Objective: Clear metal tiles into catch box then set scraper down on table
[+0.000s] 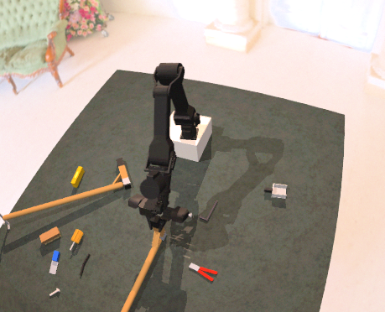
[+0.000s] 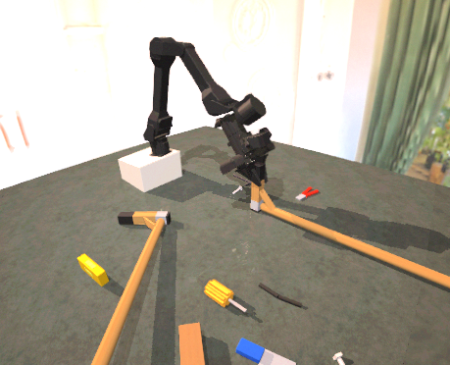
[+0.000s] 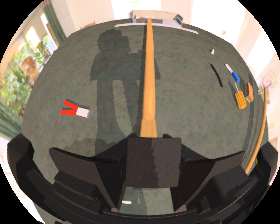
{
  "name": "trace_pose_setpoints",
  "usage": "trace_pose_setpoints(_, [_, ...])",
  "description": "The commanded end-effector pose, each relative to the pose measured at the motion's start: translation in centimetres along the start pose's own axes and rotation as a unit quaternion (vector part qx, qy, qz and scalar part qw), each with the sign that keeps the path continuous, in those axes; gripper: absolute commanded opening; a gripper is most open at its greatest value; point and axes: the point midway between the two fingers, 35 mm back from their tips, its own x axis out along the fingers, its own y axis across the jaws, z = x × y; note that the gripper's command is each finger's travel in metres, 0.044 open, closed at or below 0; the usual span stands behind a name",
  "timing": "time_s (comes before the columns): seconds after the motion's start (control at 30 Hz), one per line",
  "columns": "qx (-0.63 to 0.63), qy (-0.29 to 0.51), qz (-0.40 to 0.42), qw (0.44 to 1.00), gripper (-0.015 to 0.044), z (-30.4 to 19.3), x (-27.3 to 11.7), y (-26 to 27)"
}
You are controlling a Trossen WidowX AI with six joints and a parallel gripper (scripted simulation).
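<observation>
My gripper [image 1: 158, 228] [image 2: 258, 184] [image 3: 153, 161] is shut on the pale-capped end of the long scraper [image 1: 141, 274] [image 2: 344, 238] [image 3: 149, 75]. Its wooden handle runs away from the fingers and out of the top and exterior views. In the wrist view it reaches a pale, box-like shape [image 3: 176, 20] with raised sides at the table's far edge, perhaps the catch box. A thin pale strip beside it may be the steel plate. The scraper's blade and any metal tiles cannot be made out.
A second long wooden tool [image 1: 64, 202] [image 2: 130, 285] lies to one side. Red-handled pliers [image 1: 202, 272] [image 2: 307, 193] [image 3: 76, 109], a yellow screwdriver [image 1: 76, 236] [image 2: 220, 292] [image 3: 240, 99], a brown block [image 1: 49, 236] [image 2: 191, 343] and a small white tray [image 1: 279, 190] are around.
</observation>
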Motion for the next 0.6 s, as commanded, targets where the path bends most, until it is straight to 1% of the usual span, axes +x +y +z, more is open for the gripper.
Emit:
trace_pose_setpoints(0.0, [-0.001,-0.006,0.003,1.000,0.0000,1.1,0.4,0.3])
trace_pose_setpoints(0.57, [-0.001,-0.007,0.003,1.000,0.0000,3.0,1.9,0.7])
